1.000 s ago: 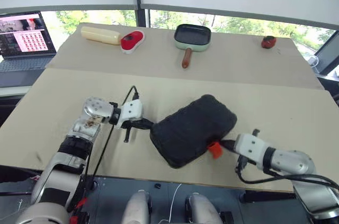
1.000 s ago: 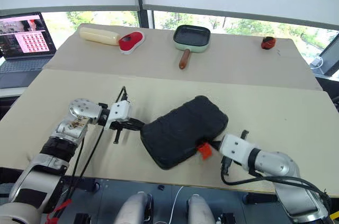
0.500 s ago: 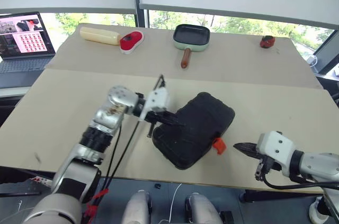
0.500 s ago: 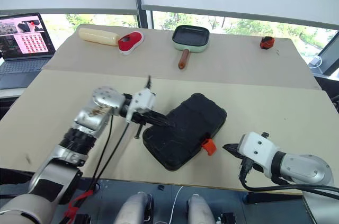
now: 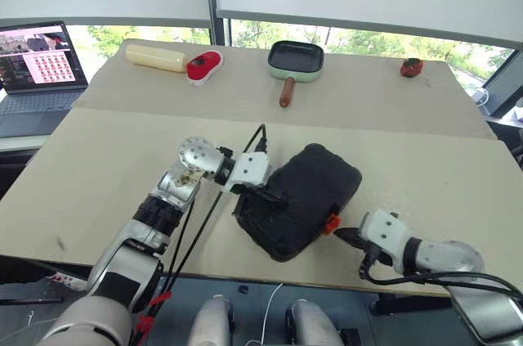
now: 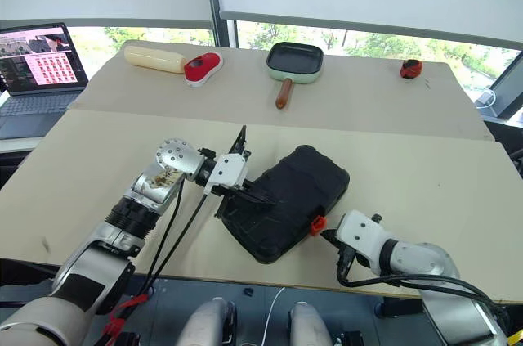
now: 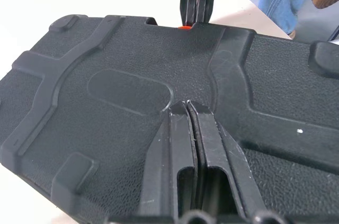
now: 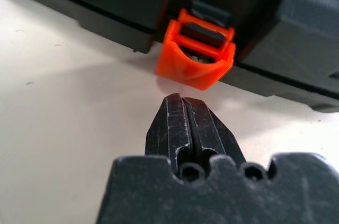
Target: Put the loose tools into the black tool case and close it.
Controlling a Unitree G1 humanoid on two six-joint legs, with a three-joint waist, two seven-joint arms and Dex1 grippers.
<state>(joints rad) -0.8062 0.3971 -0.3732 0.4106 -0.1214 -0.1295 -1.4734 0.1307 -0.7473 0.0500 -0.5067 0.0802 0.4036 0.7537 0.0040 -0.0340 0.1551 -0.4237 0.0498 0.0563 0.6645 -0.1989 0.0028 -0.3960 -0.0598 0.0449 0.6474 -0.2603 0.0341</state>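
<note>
The black tool case (image 5: 298,199) lies shut near the tabletop's front edge, no loose tools outside it. Its orange latch (image 8: 195,56) hangs unfastened. The left tool (image 7: 188,108), closed and empty, presses the lid; the right tool (image 8: 184,108), also closed, points at the latch. The green frying pan (image 5: 296,57) sits well apart.

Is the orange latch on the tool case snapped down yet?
Not yet. The lid of the black tool case lies down, but the orange latch hangs outward, and the shut right gripper is just short of it.
</note>
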